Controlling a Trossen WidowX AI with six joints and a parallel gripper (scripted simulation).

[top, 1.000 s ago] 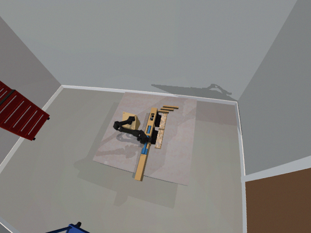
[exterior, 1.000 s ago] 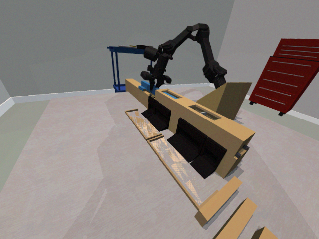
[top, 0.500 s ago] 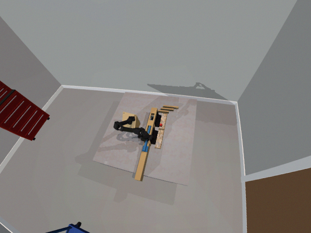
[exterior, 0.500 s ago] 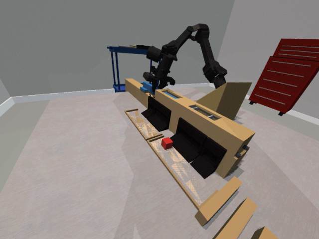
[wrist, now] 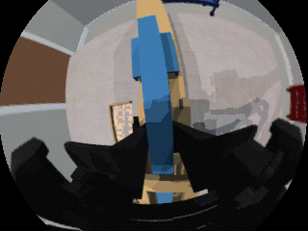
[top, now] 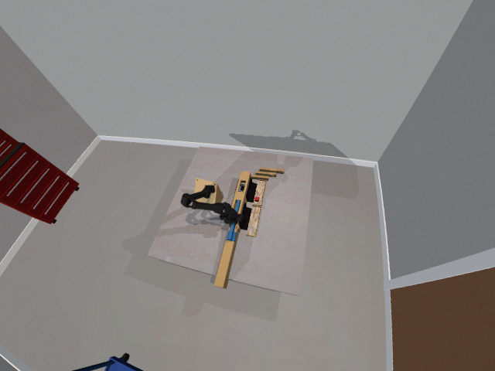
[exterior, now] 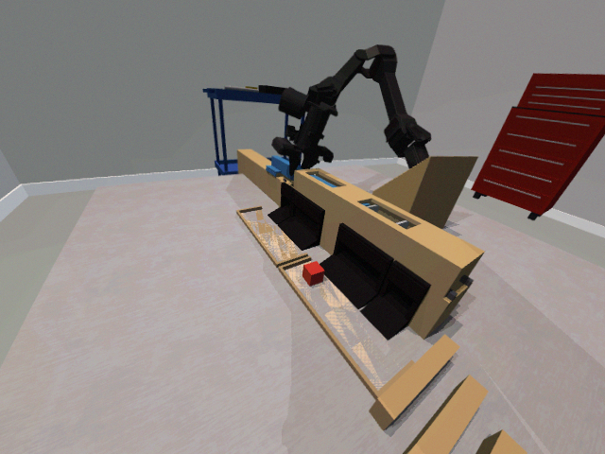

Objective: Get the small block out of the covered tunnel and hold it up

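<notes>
Exterior view | my tool (top: 236,224) (exterior: 296,171) (wrist: 160,125) was clamped on the blue handle (top: 230,233) (exterior: 280,165) (wrist: 155,63) | red block (top: 257,199) (exterior: 313,273) lay outside the tunnel (top: 242,179) (exterior: 390,200), in the near tray (top: 261,190) (exterior: 337,336) | extraction looked done; next: release handle, rise, cross over, grasp block, lift.

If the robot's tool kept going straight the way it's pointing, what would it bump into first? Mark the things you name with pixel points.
The tool (top: 236,223) (exterior: 297,170) (wrist: 160,125) points down and is shut on the blue handle (wrist: 156,63), so probably the wooden track right beneath it. The gap is hard to judge.
</notes>
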